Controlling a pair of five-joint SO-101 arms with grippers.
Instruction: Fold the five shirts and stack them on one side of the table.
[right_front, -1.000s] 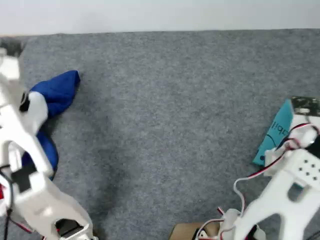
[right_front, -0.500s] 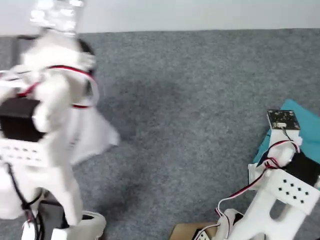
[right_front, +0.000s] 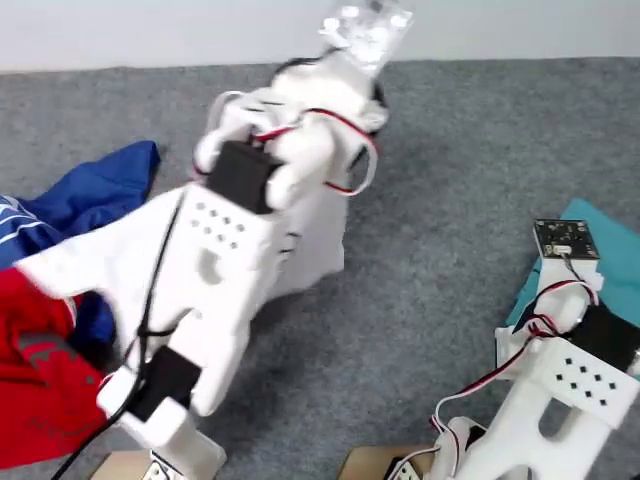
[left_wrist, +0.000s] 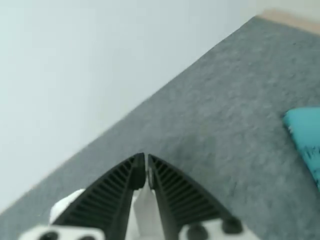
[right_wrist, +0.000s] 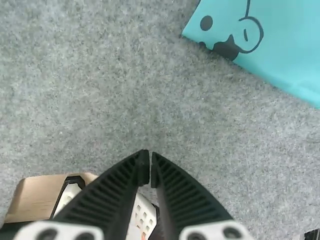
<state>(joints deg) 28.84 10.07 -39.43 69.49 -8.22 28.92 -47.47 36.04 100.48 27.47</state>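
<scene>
Left gripper pinched shut on white shirt above mid-table; right gripper closed, empty. Shirt likely needed slow lowering, flat spread, clear of teal shirt.

Bright, even, diffuse light from above. The left arm casts a soft shadow on the grey mat beneath.
</scene>
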